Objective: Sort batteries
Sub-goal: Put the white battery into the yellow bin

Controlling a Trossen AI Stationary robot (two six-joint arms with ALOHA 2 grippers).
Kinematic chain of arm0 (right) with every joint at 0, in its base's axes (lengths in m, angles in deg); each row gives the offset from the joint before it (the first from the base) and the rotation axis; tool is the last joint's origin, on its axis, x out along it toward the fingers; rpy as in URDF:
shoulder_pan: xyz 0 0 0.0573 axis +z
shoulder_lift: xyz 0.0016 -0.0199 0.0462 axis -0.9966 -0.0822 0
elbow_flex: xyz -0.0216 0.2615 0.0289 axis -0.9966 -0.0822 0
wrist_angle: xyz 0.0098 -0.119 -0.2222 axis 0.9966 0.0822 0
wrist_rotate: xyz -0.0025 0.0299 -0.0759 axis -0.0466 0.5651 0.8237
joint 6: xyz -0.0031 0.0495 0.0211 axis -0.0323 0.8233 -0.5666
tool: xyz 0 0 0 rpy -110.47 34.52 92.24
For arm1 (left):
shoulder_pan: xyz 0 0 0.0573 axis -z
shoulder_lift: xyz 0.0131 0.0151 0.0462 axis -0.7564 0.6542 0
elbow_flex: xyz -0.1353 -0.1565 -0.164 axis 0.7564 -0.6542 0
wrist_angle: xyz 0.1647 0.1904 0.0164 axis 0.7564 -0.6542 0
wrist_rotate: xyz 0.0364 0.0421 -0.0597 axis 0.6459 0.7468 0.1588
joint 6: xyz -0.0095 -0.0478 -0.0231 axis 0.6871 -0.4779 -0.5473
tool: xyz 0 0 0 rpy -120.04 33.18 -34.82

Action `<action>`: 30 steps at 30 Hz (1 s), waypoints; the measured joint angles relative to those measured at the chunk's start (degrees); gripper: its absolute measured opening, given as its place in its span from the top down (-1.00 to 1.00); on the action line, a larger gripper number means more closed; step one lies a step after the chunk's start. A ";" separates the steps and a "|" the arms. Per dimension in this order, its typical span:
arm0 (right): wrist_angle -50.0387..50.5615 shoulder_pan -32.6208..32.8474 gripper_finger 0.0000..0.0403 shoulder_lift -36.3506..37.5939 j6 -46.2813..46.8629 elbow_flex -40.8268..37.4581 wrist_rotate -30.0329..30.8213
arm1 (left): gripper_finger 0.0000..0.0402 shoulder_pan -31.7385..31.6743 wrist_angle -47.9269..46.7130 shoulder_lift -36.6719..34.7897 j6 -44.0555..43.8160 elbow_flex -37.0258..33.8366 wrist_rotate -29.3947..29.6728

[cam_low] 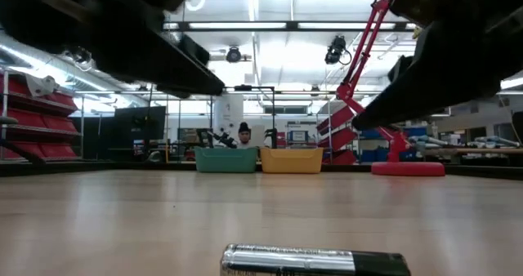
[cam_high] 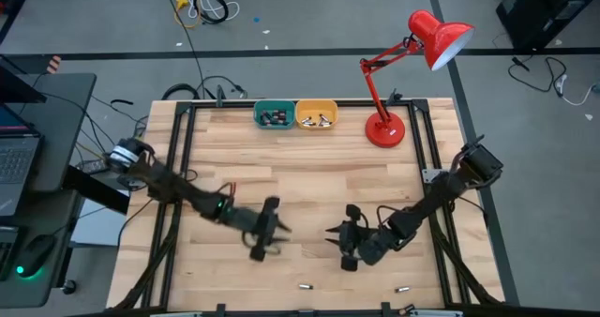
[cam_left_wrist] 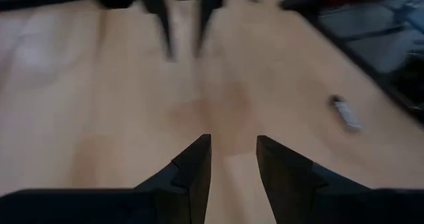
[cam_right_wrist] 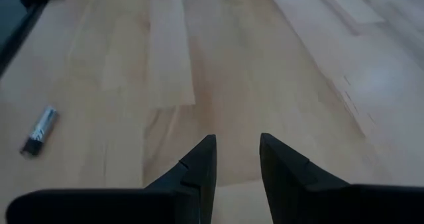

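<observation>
The left end effector (cam_high: 281, 229) hangs over the near half of the tabletop (cam_high: 309, 172), its two dark fingers (cam_left_wrist: 193, 168) parted by a narrow gap with bare wood showing between them and nothing pinched. Facing it across a short stretch of wood, the right end effector (cam_high: 331, 234) is set the same way: fingers (cam_right_wrist: 201, 163) slightly apart, gripping nothing.

Nearest the front edge, one battery (cam_high: 304, 285) lies on its side, roughly below the gap between the two end effectors; the low view shows it up close as a dark cylinder with a silvery band (cam_low: 315, 261). A second battery (cam_high: 402, 288) lies farther to the right, also near the front edge and well apart from the first. Each wrist view catches one lone battery on the wood (cam_left_wrist: 346, 112) (cam_right_wrist: 39, 130).

At the far edge stand a teal bin (cam_high: 274, 114) and a yellow bin (cam_high: 317, 114), touching side by side, each holding small dark and silvery pieces. Beside them to the right is a red desk lamp (cam_high: 386, 128).
</observation>
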 joint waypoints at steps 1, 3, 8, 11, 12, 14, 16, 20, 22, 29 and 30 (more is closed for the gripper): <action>-0.30 0.44 0.49 0.00 1.20 0.00 0.69 | 0.32 1.90 0.51 0.31 -0.04 0.00 1.14; -1.68 1.27 0.49 0.00 3.25 0.00 1.38 | 0.32 5.37 3.03 1.52 -0.02 0.00 2.81; -7.53 3.50 0.49 -0.09 5.48 0.02 2.69 | 0.32 11.43 17.30 9.65 0.89 0.02 4.39; -8.77 5.05 0.49 -0.14 8.40 0.02 5.14 | 0.32 13.23 25.46 14.41 2.84 0.34 6.34; -8.88 5.63 0.49 -0.15 9.64 0.02 5.89 | 0.32 13.54 27.22 15.76 3.08 0.69 6.69; -8.87 6.81 0.49 -0.17 12.27 0.02 7.07 | 0.32 13.98 29.14 18.03 3.23 1.76 6.70; -8.96 8.08 0.49 -0.20 15.04 0.00 8.84 | 0.32 14.24 29.16 19.98 2.98 3.08 6.71; -9.67 9.94 0.49 -0.20 19.98 0.11 10.66 | 0.32 14.71 29.24 22.79 2.84 5.75 6.62; -9.27 10.56 0.49 -0.33 20.96 0.95 10.76 | 0.32 15.12 29.12 23.59 2.86 6.55 6.42; -8.92 12.05 0.49 -6.30 17.93 7.62 12.13 | 0.27 17.19 29.05 24.24 3.86 8.86 5.19; -9.02 12.04 0.49 -7.54 17.27 8.81 12.11 | 0.24 17.68 29.03 24.24 4.46 9.29 5.15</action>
